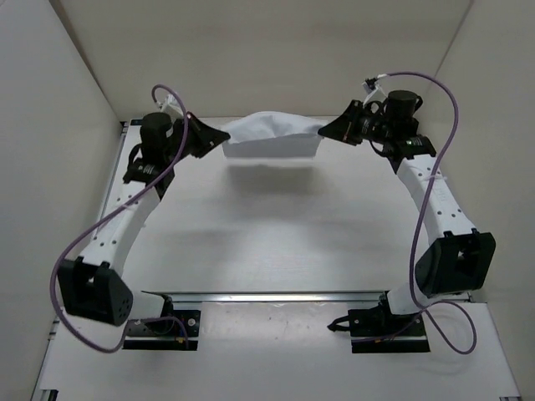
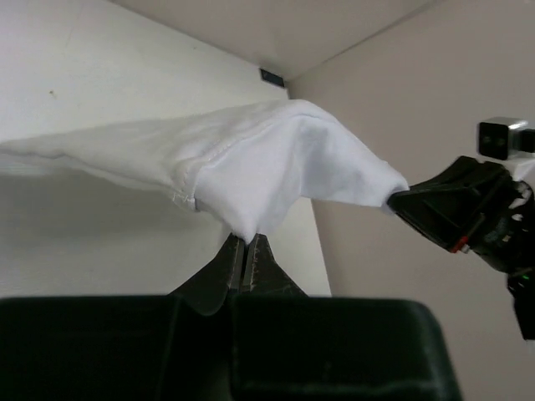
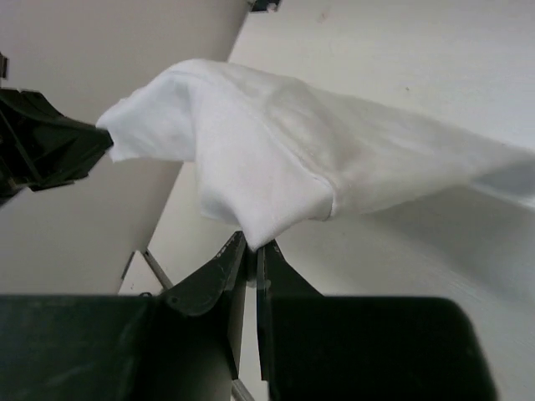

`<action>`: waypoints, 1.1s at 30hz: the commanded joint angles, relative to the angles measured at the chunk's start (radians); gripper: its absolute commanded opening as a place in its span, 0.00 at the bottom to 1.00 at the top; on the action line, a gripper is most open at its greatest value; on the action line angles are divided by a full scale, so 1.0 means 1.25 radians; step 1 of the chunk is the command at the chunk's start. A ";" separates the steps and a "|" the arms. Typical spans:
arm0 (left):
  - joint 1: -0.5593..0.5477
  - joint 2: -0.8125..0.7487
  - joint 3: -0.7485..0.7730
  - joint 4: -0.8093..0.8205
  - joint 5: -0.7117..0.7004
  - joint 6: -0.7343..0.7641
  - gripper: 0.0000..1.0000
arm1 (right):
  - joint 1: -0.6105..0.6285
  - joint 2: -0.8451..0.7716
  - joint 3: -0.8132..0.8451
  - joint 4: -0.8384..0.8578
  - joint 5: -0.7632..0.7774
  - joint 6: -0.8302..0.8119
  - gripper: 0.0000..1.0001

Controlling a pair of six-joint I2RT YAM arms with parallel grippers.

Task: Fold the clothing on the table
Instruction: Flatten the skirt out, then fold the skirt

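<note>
The clothing point(image 1: 273, 135), a pale white garment, hangs stretched in the air between my two grippers near the far edge of the table point(image 1: 276, 242). My left gripper point(image 1: 224, 137) is shut on its left end, and in the left wrist view a pinched corner of the clothing point(image 2: 251, 171) rises from the closed fingertips point(image 2: 244, 241). My right gripper point(image 1: 324, 130) is shut on the right end; in the right wrist view the clothing point(image 3: 276, 167) bunches above the closed tips point(image 3: 253, 246). The garment casts a shadow on the table below.
White walls point(image 1: 58, 125) close in the table on the left, far and right sides. A metal rail point(image 1: 276, 295) runs across near the arm bases. Purple cables point(image 1: 435, 167) loop beside both arms.
</note>
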 commanded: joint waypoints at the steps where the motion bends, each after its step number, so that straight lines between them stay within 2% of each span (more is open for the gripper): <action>1: 0.022 -0.080 -0.197 0.082 0.038 -0.049 0.00 | -0.028 -0.029 -0.153 0.052 -0.052 0.029 0.00; 3: 0.026 -0.083 -0.284 0.129 0.069 -0.069 0.00 | -0.060 -0.037 -0.253 0.116 -0.125 0.054 0.00; 5: 0.019 -0.067 -0.386 0.170 0.079 -0.064 0.00 | -0.072 -0.031 -0.356 0.164 -0.147 0.049 0.00; 10: 0.023 -0.028 -0.605 0.286 0.140 -0.068 0.00 | -0.083 -0.007 -0.549 0.188 -0.176 0.048 0.00; 14: 0.034 -0.078 -0.788 0.328 0.177 -0.100 0.00 | -0.062 -0.070 -0.706 0.149 -0.146 0.030 0.00; 16: 0.018 -0.128 -0.821 0.280 0.152 -0.084 0.00 | -0.062 -0.143 -0.781 0.154 -0.138 0.050 0.00; 18: -0.011 -0.190 -0.818 0.147 0.114 -0.052 0.00 | -0.059 -0.211 -0.840 0.138 -0.132 0.076 0.00; 21: -0.043 -0.315 -0.814 0.010 0.080 -0.030 0.00 | -0.032 -0.327 -0.888 0.018 -0.081 0.072 0.00; 24: -0.055 -0.455 -0.826 -0.107 0.101 -0.058 0.00 | 0.036 -0.451 -0.911 -0.068 -0.037 0.118 0.00; 26: -0.075 -0.542 -0.821 -0.175 0.074 -0.082 0.00 | 0.070 -0.550 -0.943 -0.097 -0.026 0.159 0.00; 30: -0.156 -0.685 -0.853 -0.276 0.053 -0.144 0.00 | 0.051 -0.686 -1.033 -0.187 -0.060 0.174 0.00; 33: -0.185 -0.811 -0.898 -0.333 0.035 -0.227 0.00 | 0.031 -0.807 -1.056 -0.278 -0.078 0.170 0.00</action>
